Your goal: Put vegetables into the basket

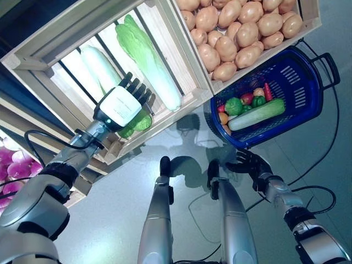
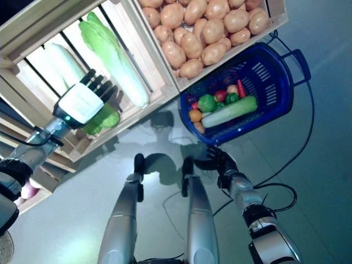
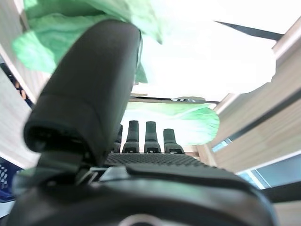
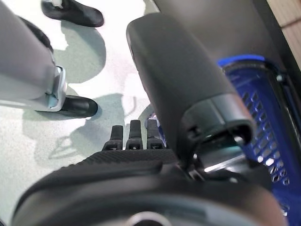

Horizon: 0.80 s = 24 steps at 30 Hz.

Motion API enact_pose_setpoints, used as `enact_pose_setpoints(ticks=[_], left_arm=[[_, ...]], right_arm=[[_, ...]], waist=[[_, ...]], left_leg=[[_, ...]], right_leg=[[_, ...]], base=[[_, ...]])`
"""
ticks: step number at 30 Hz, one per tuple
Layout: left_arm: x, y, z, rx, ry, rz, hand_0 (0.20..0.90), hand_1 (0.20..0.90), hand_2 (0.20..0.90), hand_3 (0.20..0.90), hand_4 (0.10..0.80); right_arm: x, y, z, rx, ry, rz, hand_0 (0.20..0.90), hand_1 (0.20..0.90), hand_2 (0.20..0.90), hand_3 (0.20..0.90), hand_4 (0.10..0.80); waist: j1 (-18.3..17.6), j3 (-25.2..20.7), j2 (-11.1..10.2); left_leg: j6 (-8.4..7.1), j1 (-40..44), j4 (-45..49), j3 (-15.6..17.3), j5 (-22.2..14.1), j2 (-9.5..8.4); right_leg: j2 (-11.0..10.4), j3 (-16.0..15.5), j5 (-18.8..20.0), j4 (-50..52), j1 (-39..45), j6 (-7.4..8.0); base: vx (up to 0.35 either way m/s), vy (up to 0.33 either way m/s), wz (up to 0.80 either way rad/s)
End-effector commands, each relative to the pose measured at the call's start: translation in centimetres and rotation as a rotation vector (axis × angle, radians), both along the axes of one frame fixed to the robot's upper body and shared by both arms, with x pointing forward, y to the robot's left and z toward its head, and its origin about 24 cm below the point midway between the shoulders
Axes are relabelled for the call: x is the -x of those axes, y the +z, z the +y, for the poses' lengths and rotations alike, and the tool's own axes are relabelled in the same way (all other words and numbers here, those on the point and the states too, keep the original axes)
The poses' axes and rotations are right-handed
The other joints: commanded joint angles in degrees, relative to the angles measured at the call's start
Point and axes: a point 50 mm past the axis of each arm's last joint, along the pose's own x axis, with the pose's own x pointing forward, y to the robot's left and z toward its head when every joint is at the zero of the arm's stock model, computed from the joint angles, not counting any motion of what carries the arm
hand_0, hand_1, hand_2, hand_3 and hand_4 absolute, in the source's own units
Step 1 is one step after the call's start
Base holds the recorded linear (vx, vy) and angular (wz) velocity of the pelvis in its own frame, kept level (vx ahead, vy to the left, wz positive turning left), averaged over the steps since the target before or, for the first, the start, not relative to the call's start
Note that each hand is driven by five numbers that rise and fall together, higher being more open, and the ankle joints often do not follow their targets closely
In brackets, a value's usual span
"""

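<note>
Left eye view: the left hand reaches into the wooden crate, fingers straight, resting over a long cabbage, its leafy end at the crate's front edge — another long cabbage lies beside it. The neighbouring crate holds potatoes.

Right eye view: the blue basket sits on the floor below the potatoes, already holding a long cabbage and mixed small vegetables. The right hand hangs just beside its rim.

Left wrist view: straight fingers point at green leaves, nothing grasped.

Right wrist view: fingers relaxed and empty — basket beside them.
</note>
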Motion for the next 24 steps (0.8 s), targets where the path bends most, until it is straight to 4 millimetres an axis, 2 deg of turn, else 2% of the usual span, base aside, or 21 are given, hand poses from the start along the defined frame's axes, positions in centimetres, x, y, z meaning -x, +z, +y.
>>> enact_pose_setpoints(ticks=[1, 7, 8, 9, 10, 24], left_arm=[[-0.4, 5.6, 0.7, 0.006, 0.001, -0.226, 0.900, 0.900, 0.900, 0.900, 0.800], [-0.6, 5.4, 0.8, -0.037, 0.014, -0.200, 0.900, 0.900, 0.900, 0.900, 0.800], [-0.6, 5.5, 0.8, -0.039, 0.019, -0.199, 0.768, 0.768, 0.768, 0.768, 0.712], [-0.7, 5.6, 0.8, -0.043, 0.026, -0.199, 0.768, 0.768, 0.768, 0.768, 0.712], [-0.7, 5.7, 0.9, -0.048, 0.030, -0.199, 0.300, 0.300, 0.300, 0.300, 0.400], [-0.7, 6.5, 1.1, -0.067, 0.063, -0.205, 0.300, 0.300, 0.300, 0.300, 0.400]], right_arm=[[-0.5, 2.6, -1.6, 0.012, -0.058, -0.112, 0.900, 0.900, 0.900, 0.900, 0.800], [-0.4, 2.9, -2.2, 0.010, -0.066, -0.118, 0.900, 0.900, 0.900, 0.900, 0.800], [-0.3, 2.9, -2.2, 0.009, -0.066, -0.119, 0.900, 0.900, 0.900, 0.900, 0.800], [-0.3, 2.9, -2.2, 0.005, -0.066, -0.122, 0.900, 0.900, 0.900, 0.900, 0.800], [-0.4, 3.0, -2.1, 0.004, -0.065, -0.125, 0.900, 0.900, 0.900, 0.900, 0.800], [-0.6, 3.4, -2.4, 0.004, -0.068, -0.146, 0.900, 0.900, 0.900, 0.900, 0.800]], waist=[[-0.02, -0.04, -1.41], [-0.23, -0.04, -1.92], [-0.21, -0.04, -1.96], [-0.20, -0.04, -2.09], [-0.17, -0.04, -2.21], [0.20, -0.04, -2.09]], left_leg=[[3.52, -1.13, 1.73, 2.96, -1.31, -1.95], [3.48, -2.15, 2.29, 2.97, -1.64, -1.91], [3.49, -2.20, 2.30, 2.98, -1.64, -1.90], [3.47, -2.35, 2.29, 2.93, -1.64, -1.90], [3.44, -2.34, 2.17, 2.89, -1.61, -1.90], [3.24, -2.51, 1.09, 2.88, -1.19, -1.98]], right_leg=[[2.51, -0.31, 3.14, -3.21, 2.95, -1.68], [2.65, -0.29, 3.03, -2.74, 1.89, -1.69], [2.61, -0.34, 3.04, -2.70, 1.82, -1.67], [2.58, -0.39, 3.07, -2.71, 1.72, -1.59], [2.59, -0.42, 3.12, -2.86, 1.76, -1.54], [2.38, -0.89, 3.46, -4.10, 1.90, -1.37]], base=[[0.000, 0.000, 0.00], [0.000, 0.000, 0.00], [-0.004, -0.005, 0.04], [-0.005, -0.006, 0.03], [-0.008, -0.009, 0.03], [0.000, 0.000, 0.00]])
